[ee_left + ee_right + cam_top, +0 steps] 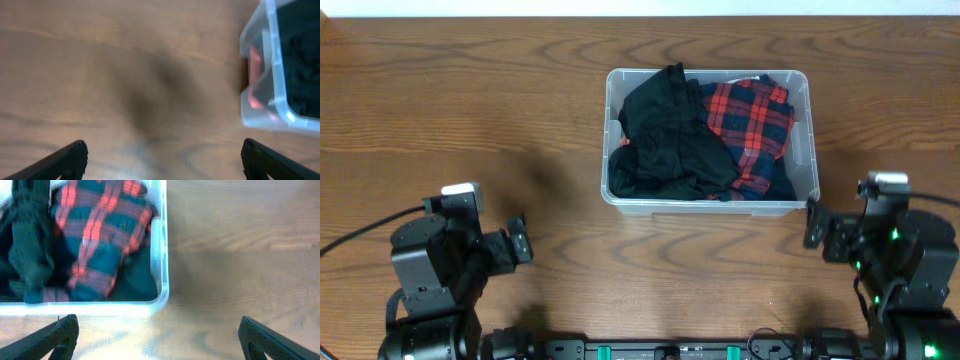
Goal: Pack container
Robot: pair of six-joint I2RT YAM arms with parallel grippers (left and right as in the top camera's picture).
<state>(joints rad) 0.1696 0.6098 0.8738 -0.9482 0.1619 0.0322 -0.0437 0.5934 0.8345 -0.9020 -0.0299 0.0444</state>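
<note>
- The container (700, 206) (clear plastic) stands upright on the table (470, 110), right of centre.
- Inside it we see a black garment (665, 130) on the left and a red-and-navy plaid shirt (755, 125) on the right, touching.
- The left gripper (523, 240) is over the front of the table, well apart from the container, with its fingers spread and holding nothing.
- The right gripper (813, 226) is near the container's front right corner, also spread and holding nothing.

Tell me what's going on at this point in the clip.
Nothing is being handled right now. The container sits on the table holding a black garment and a red plaid shirt. The left gripper and right gripper are both open and empty, low over the table near its front edge, one to each side of the container and clear of it.
</note>
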